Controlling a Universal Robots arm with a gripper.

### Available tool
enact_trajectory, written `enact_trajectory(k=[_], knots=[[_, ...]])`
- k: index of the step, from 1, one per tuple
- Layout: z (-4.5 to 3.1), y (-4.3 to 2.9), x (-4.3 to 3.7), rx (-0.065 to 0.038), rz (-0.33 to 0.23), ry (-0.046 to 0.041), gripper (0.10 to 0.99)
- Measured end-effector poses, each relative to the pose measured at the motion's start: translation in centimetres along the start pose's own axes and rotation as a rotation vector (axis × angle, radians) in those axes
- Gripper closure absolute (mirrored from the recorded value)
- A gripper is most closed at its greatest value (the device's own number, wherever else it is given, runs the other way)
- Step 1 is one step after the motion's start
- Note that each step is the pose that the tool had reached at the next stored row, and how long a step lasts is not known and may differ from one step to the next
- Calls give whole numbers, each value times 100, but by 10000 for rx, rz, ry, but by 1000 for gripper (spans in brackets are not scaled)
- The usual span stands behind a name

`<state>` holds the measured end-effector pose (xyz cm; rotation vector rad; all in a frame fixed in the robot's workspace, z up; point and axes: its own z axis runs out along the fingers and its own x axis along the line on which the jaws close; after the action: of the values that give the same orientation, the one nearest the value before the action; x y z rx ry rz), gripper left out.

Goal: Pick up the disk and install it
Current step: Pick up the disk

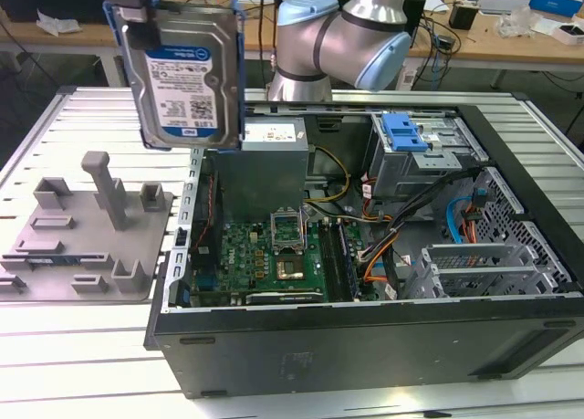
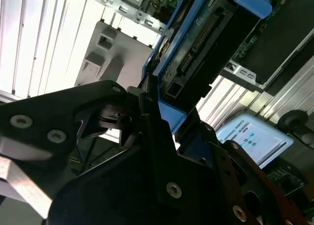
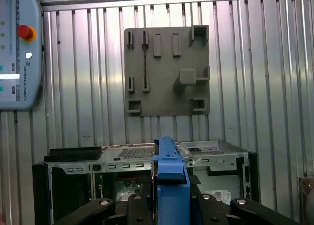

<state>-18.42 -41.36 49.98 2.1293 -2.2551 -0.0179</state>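
The black hand (image 3: 169,203) holds the blue frame of the flat, rectangular, silver-metal disk (image 1: 182,77), and that's all it carries! The disk hangs straight below the hand, long axis near vertical, clear of everything, label face to the exterior view. Under the hand and toward the exterior view's right lies the black open-sided computer case (image 1: 365,346), its grey metal drive cage (image 1: 429,163) well apart from the hand. On the hand's other side sits the grey moulded fixture plate (image 1: 91,236) on the ribbed metal worktop (image 1: 73,364). Count: 1 disk, 1 hand, 1 case, 1 cage, 1 plate.
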Motion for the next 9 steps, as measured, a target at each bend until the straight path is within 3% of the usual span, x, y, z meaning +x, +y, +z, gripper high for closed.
enact_trajectory(k=[9], knots=[[24, -411, 122, 1, 1, 32, 718]])
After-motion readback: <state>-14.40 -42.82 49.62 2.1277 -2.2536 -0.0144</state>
